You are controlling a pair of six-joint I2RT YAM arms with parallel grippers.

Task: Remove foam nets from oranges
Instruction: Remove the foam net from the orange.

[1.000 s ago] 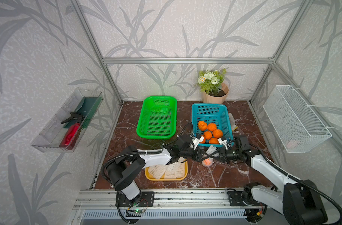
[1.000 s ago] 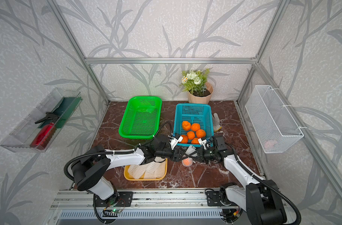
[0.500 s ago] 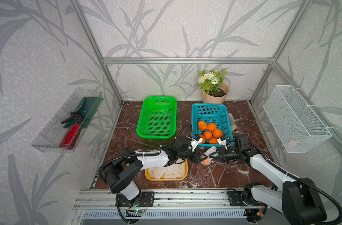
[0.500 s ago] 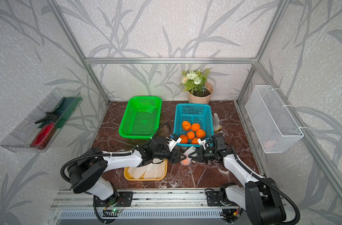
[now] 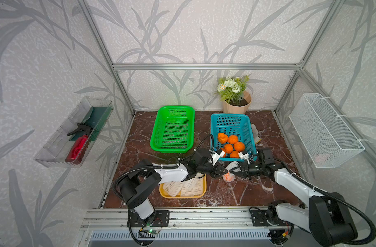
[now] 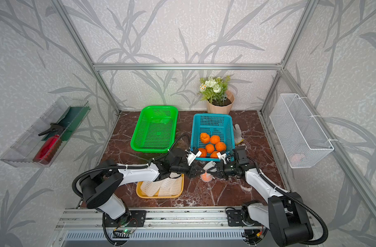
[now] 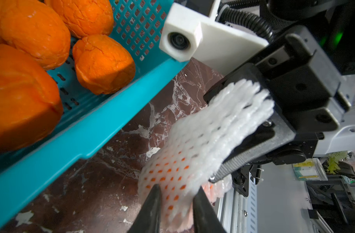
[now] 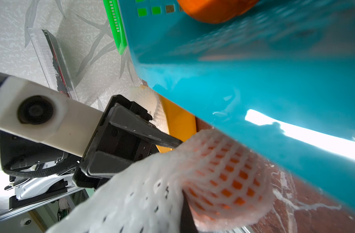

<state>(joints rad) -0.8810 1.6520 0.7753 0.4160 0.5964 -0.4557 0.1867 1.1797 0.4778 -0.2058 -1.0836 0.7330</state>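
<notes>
The netted orange [image 5: 227,177] is held up off the desk [image 5: 236,192], just before the near edge of the blue basket [image 5: 228,115] and between both arms. The right jaws are clamped on the free end of the foam net [image 7: 223,125]. The left jaws pinch the orange end through the mesh. The sleeve seems to run from arm to arm, so pulling apart suits. Open desk lies toward the front edge, with the yellow tray [image 5: 182,196] beside the left arm.
</notes>
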